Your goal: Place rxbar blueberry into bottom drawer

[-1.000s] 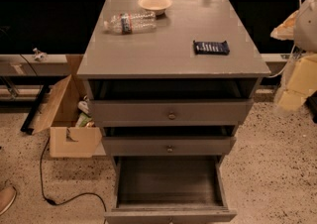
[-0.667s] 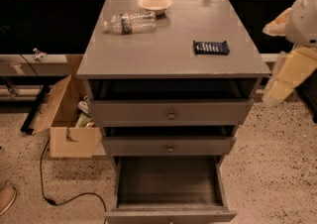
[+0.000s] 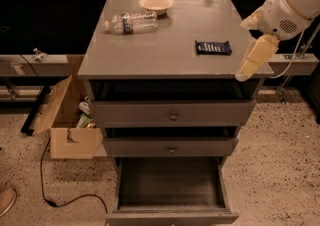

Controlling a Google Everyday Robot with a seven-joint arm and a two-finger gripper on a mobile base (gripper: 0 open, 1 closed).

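The rxbar blueberry (image 3: 213, 47), a small flat dark navy bar, lies on the right part of the grey cabinet top (image 3: 165, 40). The bottom drawer (image 3: 171, 190) is pulled open at the foot of the cabinet, its grey-brown inside bare. My gripper (image 3: 254, 60) hangs from the white arm at the right, over the cabinet's front right corner, a little to the right of the bar and apart from it. It holds nothing that I can see.
A clear plastic bottle (image 3: 131, 22) lies on its side at the back left of the top, next to a shallow bowl (image 3: 156, 3). Two shallower drawers with knobs (image 3: 173, 116) are slightly open. An open cardboard box (image 3: 67, 120) and a cable (image 3: 55, 190) lie on the floor at the left.
The arm has swung in from the right edge toward the cabinet, and the gripper now hangs over the front right corner. The bar, bottle and drawers have not moved.
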